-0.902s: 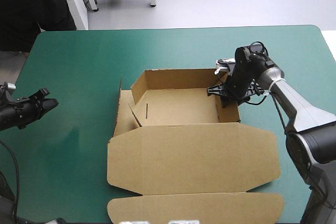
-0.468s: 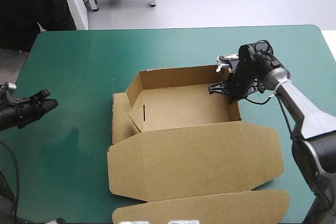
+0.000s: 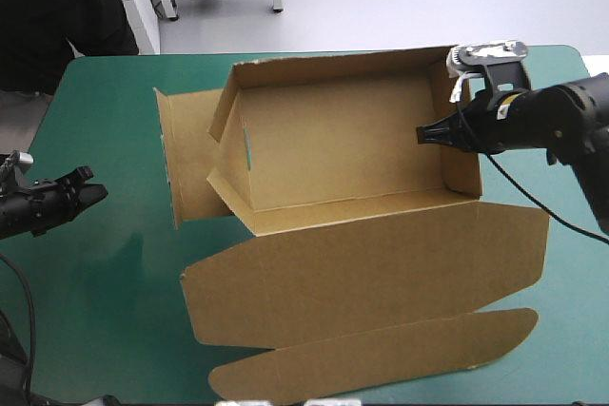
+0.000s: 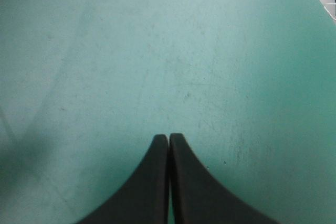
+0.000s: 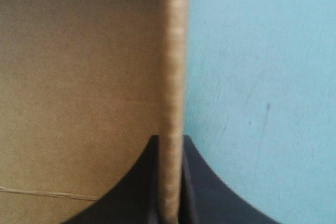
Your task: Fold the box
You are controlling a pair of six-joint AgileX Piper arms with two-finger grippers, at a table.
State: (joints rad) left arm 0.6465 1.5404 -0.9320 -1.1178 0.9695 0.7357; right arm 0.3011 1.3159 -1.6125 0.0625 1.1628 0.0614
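Gripping the box (image 3: 352, 140) by its right end wall, right gripper (image 3: 428, 134) all but closed on the board, one black finger inside the tray, the other outside. Shows plainly in the right wrist view, the wall's edge rising straight up between the two fingers. Appears to carry that end clear of the teal-green cover (image 3: 114, 273), tray tipped, floor turned toward the high camera.

Lies across the middle of the table, long axis running left to right, far wall close to the far edge, lid panel (image 3: 371, 268) spread flat toward the near edge with its tuck flap (image 3: 371, 354) nearest of all. Looks set up at the far wall and the right end; hangs loose at the left end, with a side flap (image 3: 186, 154) fanned out leftward and an inner flap (image 3: 228, 154) leaning at an angle rather than upright.

Rests the left gripper (image 3: 84, 194) closed on nothing, fingers pressed into one point over bare cover, close to the table's left edge and well apart from the box.

Puts the unfinished end on the left gripper's side: loose flap to its right, roughly in line with the box's long axis, far nearer to it than to the right gripper at the opposite end. Calls, most likely, for a rightward reach by the left arm to that flap, with the right steadying the tray — some risk of the box swinging about its single grip if pushed hard along its length.
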